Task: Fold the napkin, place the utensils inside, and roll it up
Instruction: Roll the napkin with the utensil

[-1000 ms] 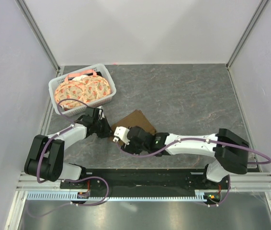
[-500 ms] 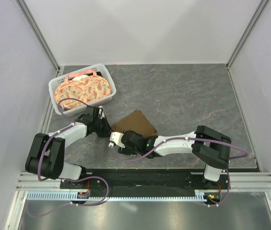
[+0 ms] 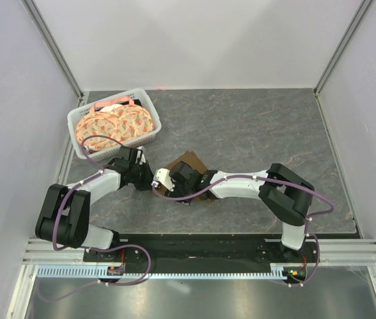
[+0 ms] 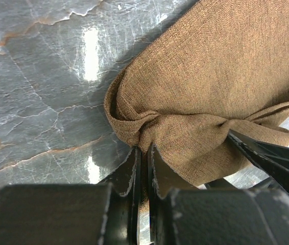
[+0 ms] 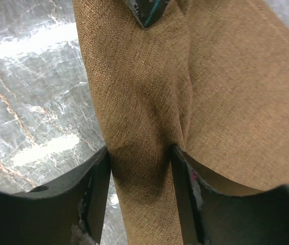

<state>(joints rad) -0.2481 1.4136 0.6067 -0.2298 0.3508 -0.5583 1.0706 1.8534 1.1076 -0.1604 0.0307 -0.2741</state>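
The brown napkin (image 3: 190, 161) lies bunched in the middle of the table, partly under my right arm. My left gripper (image 3: 151, 180) is shut on a pinched corner of the napkin (image 4: 216, 76), with its jaws (image 4: 144, 149) nearly touching. My right gripper (image 3: 173, 186) is closing round a thick rolled fold of the napkin (image 5: 226, 92), with cloth filling the gap between its fingers (image 5: 140, 153). The right fingers (image 4: 267, 158) show beside the left ones. A dark tip with a teal streak (image 5: 147, 11) pokes in at the top; I cannot tell if it is the utensil.
A white basket (image 3: 82, 119) with an orange-patterned cloth bag stands at the back left, close to my left arm. The grey marble tabletop (image 3: 268, 133) stretches to the right and back. Side walls enclose the table.
My right arm has folded in, and its gripper has lowered onto the napkin. The napkin has gone from a flat diamond to a smaller bunched shape. The left arm has barely moved.
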